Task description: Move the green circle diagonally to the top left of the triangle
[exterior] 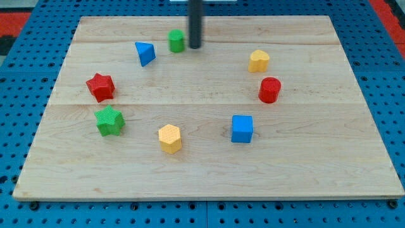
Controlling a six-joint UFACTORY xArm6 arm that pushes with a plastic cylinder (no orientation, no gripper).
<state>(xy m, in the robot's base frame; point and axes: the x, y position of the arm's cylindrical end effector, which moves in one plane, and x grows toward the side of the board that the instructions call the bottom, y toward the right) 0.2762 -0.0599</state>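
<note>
The green circle (176, 41) stands near the view's top, just right of and slightly above the blue triangle (145, 53). My tip (195, 47) is right beside the green circle, on its right side, almost touching it. The rod rises straight up out of the view's top.
On the wooden board (209, 171) also stand a red star (100, 87), a green star (109, 121), a yellow hexagon (169, 138), a blue cube (242, 128), a red cylinder (269, 90) and a yellow heart (258, 61). Blue pegboard surrounds the board.
</note>
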